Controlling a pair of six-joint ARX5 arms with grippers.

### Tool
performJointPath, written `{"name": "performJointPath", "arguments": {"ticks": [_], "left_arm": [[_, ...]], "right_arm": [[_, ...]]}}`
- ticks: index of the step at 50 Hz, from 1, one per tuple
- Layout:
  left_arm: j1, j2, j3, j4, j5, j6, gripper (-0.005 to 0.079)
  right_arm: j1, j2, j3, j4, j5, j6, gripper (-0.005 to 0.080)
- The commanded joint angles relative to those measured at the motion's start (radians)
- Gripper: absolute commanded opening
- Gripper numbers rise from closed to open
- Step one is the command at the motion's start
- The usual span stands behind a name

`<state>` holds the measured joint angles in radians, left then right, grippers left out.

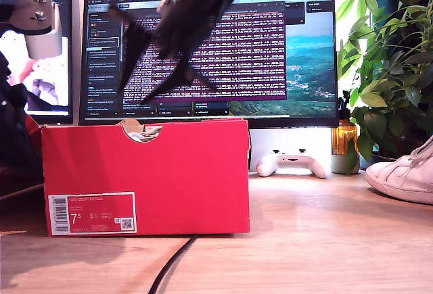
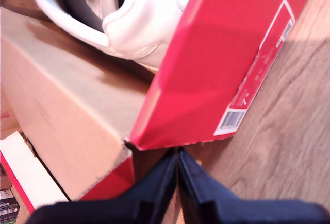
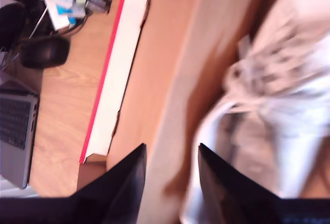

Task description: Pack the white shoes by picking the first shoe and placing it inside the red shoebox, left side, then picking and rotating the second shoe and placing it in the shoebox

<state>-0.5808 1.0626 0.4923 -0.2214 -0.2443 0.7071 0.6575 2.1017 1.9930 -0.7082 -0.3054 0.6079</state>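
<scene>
Exterior view: red box (image 1: 145, 176) at 9 o'clock on the desk, one shoe (image 1: 404, 176) at 3 o'clock, well apart. Other shoe (image 2: 129, 15) already inside the box, seen past the corner. First gripper (image 2: 178, 177) with jaws pressed together, holding nothing, just outside that corner. Second gripper (image 3: 170, 183) spread open above the boxed shoe, blurred. Shoe probably light, leather smooth and a bit slippery, heel stiff; best taken at the heel collar.
</scene>
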Motion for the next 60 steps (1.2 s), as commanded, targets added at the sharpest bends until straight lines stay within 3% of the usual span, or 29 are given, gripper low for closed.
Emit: {"name": "performJointPath", "arguments": {"ticks": [1, 10, 17, 29, 31, 45, 53, 60], "left_arm": [[-0.005, 0.004, 0.006, 0.006, 0.001, -0.003, -0.0018], [-0.005, 0.004, 0.006, 0.006, 0.001, -0.003, -0.0018], [-0.005, 0.004, 0.006, 0.006, 0.001, -0.003, -0.0018], [-0.005, 0.004, 0.006, 0.006, 0.001, -0.003, -0.0018], [-0.005, 0.004, 0.006, 0.006, 0.001, -0.003, -0.0018], [-0.005, 0.004, 0.006, 0.006, 0.001, -0.003, -0.0018], [-0.005, 0.004, 0.006, 0.006, 0.001, -0.003, -0.0018], [-0.005, 0.004, 0.006, 0.006, 0.001, -0.003, -0.0018]], "right_arm": [[-0.048, -0.008, 0.025, -0.052, -0.004, -0.005, 0.0286], [-0.134, -0.008, 0.1, -0.225, -0.106, -0.037, 0.0286], [-0.175, -0.009, 0.123, -0.365, -0.098, -0.074, 0.0286], [-0.182, -0.011, 0.123, -0.571, 0.288, 0.147, 0.0286], [-0.182, -0.011, 0.123, -0.579, 0.311, 0.219, 0.0285], [-0.183, -0.014, 0.121, -0.655, 0.481, 0.291, 0.0288], [-0.207, -0.034, 0.121, -0.66, 0.505, 0.31, 0.0397], [-0.236, -0.087, 0.081, -0.662, 0.551, 0.332, 0.0431]]}}
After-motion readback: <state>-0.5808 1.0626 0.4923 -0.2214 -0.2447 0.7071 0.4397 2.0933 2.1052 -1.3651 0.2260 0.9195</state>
